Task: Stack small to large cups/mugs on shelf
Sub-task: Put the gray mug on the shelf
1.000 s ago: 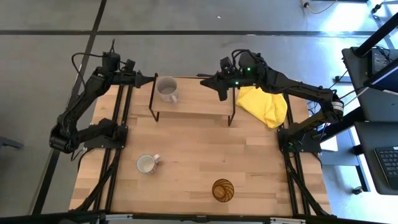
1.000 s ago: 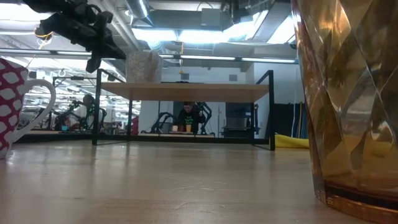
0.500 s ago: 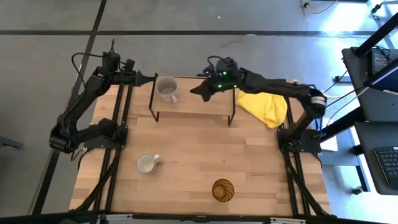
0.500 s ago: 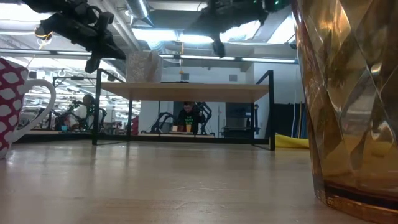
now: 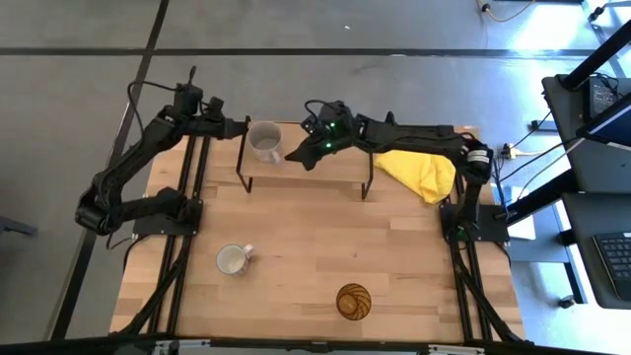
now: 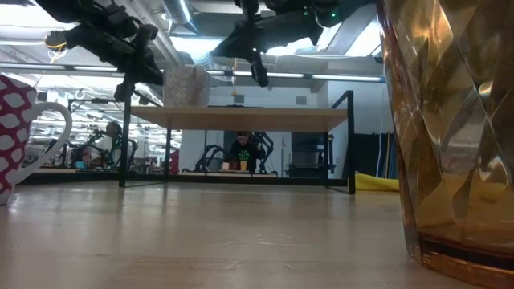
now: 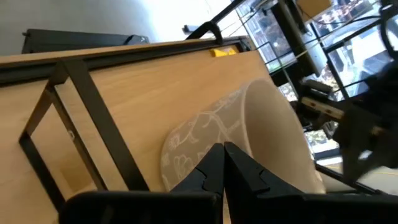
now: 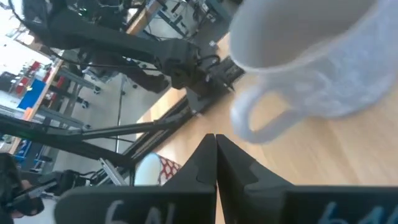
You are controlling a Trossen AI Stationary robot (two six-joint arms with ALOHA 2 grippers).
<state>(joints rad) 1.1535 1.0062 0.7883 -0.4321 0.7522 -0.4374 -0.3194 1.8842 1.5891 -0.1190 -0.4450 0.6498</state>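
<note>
Two end effectors flank grey mug (image 5: pixel 263 141) on shelf (image 5: pixel 325 170): left end effector (image 5: pixel 240 127) and right end effector (image 5: pixel 293 154) pinched closed, empty; right should spread before gripping the handle.

The grey mug (image 5: pixel 264 141) stands on the shelf (image 5: pixel 325 168) at its left end, between the 2 grippers; the left gripper (image 5: pixel 240 128) is just beside it on its left, the right gripper (image 5: pixel 293 155) just beside its handle; the white mug (image 5: pixel 233 259) and the tumbler (image 5: pixel 354 301) sit on the table (image 5: pixel 296 247), well apart from both grippers, nearer the front edge; a cloth (image 5: pixel 419 166) lies under the right arm, right of the shelf.
</note>
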